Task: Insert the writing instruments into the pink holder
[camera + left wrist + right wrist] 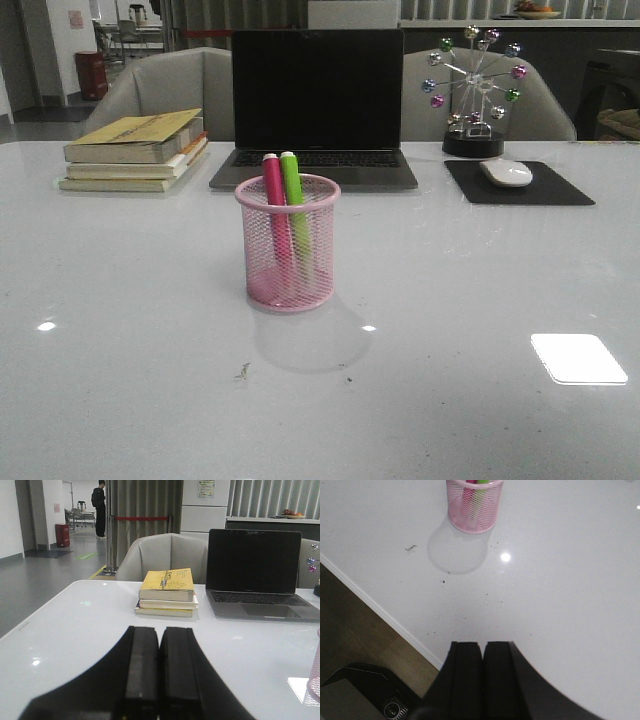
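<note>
Books: a stack (135, 152) at the left of the front view, yellow cover on top.
Laptop: open, screen dark (317, 105), behind the cup.
Pink mesh holder (288, 243): centre of the front view, upright on the white table (120, 320).
Magenta marker (273, 200): standing inside the holder, left of the lime green marker (292, 190); both tips rise above the rim.
Mouse (506, 172): on a dark pad (560, 188), right.
Left gripper (160, 680): fingers pressed together, empty.
Right gripper (482, 680): fingers pressed together, empty, near the table edge.
</note>
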Controlling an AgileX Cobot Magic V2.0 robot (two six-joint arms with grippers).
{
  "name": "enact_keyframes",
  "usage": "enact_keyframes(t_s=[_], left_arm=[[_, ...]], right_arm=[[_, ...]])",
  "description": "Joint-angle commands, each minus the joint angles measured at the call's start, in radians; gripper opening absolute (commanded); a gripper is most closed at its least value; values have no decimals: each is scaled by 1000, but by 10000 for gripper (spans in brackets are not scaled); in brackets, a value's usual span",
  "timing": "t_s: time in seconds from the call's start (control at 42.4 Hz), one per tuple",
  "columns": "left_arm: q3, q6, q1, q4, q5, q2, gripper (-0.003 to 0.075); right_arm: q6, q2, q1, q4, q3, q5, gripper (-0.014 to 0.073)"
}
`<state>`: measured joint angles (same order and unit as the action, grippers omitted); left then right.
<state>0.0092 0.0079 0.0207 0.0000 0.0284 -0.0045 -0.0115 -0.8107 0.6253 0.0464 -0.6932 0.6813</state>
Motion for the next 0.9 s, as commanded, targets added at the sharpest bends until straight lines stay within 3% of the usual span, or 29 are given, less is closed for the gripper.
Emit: enact_keyframes(t_s=[0.0, 0.142, 0.307, 0.496, 0.661, 0.873], left_arm=[[0, -8, 3, -6, -83, -18, 92], [0, -8, 3, -6, -83, -18, 92], [0, -8, 1, -6, -83, -18, 92], [0, -8, 1, -6, -83, -18, 92], [0, -8, 1, -6, -83, -18, 92], [0, -8, 1, -6, -83, -18, 92]], right_arm=[[11, 25, -14, 13, -13, -70, 58], [11, 128, -146, -12, 71, -190, 58], [11, 369, -346, -13, 257, -416, 58], [11, 658, -501, -14, 476, -543, 58], [11, 825, -568, -46, 630, -634, 58], [11, 842, -574, -53, 709, -749, 58]])
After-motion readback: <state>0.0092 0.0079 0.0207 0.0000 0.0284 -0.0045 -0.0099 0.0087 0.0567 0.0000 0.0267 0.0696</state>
